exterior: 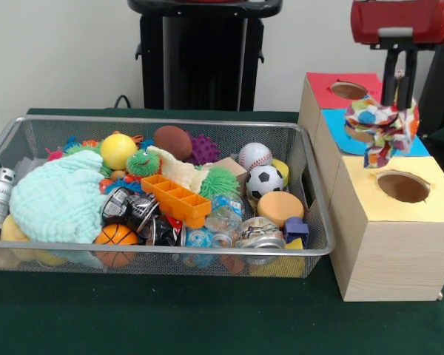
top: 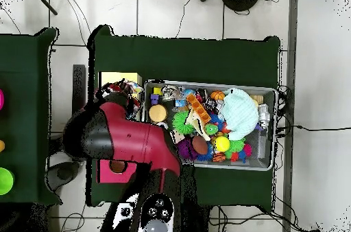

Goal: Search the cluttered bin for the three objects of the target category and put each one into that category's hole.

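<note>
Claw: the claw [exterior: 399, 100] hangs from the red arm above the wooden boxes, its black fingers [exterior: 389, 78] clenched on the polka-dot cloth [exterior: 381, 124].
Polka-dot cloth: bunched and dangling from the claw, clear of the box tops, in front of the blue-faced hole [exterior: 362, 135] in the front view.
Yellow hole: the yellow-faced hole [exterior: 403, 186] lies just below the claw and nearer the camera in the front view; nothing is in its opening.
Red hole: the red-faced hole [exterior: 348, 90] sits beyond the claw, toward the robot's side.
Bin: the wire bin [exterior: 170, 122] stands on the green worktop [exterior: 170, 318] beside the boxes, well off to the claw's side.
Mint-green cloth: the mint-green knit [exterior: 59, 200] lies heaped at the bin's end farthest from the claw.
Cream cloth: the cream knit [exterior: 176, 170] lies mid-bin among balls, just behind an orange tray [exterior: 176, 198].
Overhead: the arm [top: 137, 143] covers the boxes; the cloth [top: 130, 90] shows at its tip.
</note>
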Available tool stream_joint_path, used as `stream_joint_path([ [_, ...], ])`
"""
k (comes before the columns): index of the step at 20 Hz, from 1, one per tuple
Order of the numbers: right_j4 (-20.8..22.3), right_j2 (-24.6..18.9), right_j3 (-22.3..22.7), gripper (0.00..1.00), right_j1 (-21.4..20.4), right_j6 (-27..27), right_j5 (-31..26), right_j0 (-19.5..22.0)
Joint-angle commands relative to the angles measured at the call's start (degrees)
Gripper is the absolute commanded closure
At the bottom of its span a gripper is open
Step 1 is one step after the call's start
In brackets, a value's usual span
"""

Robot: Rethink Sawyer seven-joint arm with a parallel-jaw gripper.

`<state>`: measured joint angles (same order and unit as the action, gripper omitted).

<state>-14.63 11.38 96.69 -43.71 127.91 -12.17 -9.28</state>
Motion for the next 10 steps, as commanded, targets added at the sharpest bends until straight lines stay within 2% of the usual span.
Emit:
stream_joint_path([
  [1, 1.4, -6.5, -0.2, 1.0, 3.3, 3.8, -2.2, 2.0],
  [6, 1.0, -3.3, -1.4, 1.0, 2.2, 4.8, -6.5, -0.5],
  [10, 0.2, -2.5, -1.6, 1.0, 2.3, 6.1, -7.2, -1.9],
])
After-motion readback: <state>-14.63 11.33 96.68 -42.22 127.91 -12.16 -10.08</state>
